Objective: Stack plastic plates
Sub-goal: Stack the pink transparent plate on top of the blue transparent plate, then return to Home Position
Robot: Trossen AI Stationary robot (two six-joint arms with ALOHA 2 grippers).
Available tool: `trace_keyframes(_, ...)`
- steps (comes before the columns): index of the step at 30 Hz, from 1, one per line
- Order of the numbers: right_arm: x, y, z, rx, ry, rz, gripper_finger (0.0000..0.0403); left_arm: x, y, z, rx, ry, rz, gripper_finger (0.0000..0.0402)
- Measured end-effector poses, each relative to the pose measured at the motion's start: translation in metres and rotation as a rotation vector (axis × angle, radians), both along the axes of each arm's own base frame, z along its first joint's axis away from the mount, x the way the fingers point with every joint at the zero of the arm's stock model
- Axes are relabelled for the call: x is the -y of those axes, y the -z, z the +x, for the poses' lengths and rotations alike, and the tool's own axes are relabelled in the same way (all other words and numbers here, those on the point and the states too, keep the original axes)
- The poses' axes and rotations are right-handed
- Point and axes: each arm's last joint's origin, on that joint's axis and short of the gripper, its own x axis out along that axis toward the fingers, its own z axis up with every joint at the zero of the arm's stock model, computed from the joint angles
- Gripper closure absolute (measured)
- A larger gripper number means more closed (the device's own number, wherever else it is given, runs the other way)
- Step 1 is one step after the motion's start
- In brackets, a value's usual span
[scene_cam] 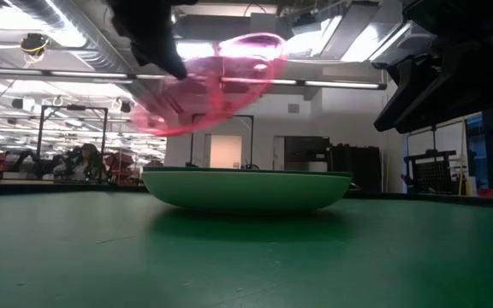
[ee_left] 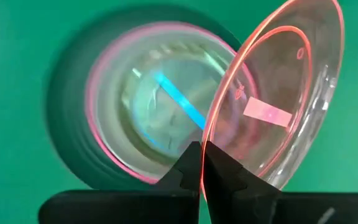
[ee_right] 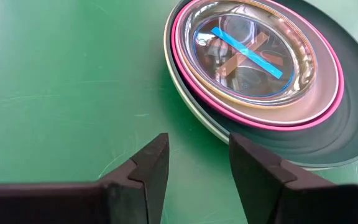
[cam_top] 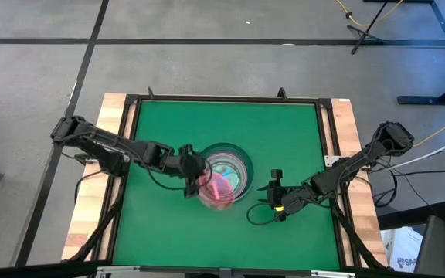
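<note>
The left tool (cam_top: 194, 171) is gripping the rim of a small translucent pink plate (cam_top: 219, 189), its fingers clenched on the edge, and is holding it tilted in the air at the centre of the high view, just over the lower left edge of the stack (cam_top: 230, 167). In the low view the pink plate (scene_cam: 212, 81) is hanging slanted in the upper middle of the frame, clear above the stack's light green bottom plate (scene_cam: 248, 190), not touching it.

The stack is sitting at the centre of the green bench (cam_top: 161, 232); the right wrist view is showing a dark teal plate (ee_right: 347, 130), a large pink plate (ee_right: 328, 99) and small translucent plates (ee_right: 253, 56) nested inside.

To do this step well, the plate probably needs levelling and centring over the nested small plates before the grip is let go; released while this steeply tilted, it could land on its edge and slide off the rim.

The right tool (cam_top: 275, 197) is waiting released at the lower right of the stack, its fingers apart and holding nothing.
</note>
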Motion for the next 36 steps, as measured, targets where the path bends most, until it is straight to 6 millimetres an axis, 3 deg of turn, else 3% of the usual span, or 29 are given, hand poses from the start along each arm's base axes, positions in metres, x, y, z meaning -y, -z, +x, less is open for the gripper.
trace_keyframes(8, 0.0, 0.0, 0.0, 0.0, 0.0, 0.0, 0.0243, -0.032, -0.001, 0.011, 0.082, -0.09, 0.049, 0.04)
trace_keyframes(16, 0.0, 0.0, 0.0, 0.0, 0.0, 0.0, 0.0243, -0.056, 0.023, 0.008, 0.053, -0.143, 0.038, 0.04)
trace_keyframes(24, 0.0, 0.0, 0.0, 0.001, 0.002, -0.002, 0.0243, -0.059, 0.046, 0.004, 0.086, -0.117, -0.017, 0.039)
trace_keyframes(36, 0.0, 0.0, 0.0, 0.006, 0.006, -0.003, 0.0243, -0.059, 0.053, 0.002, 0.092, -0.117, -0.018, 0.0328)
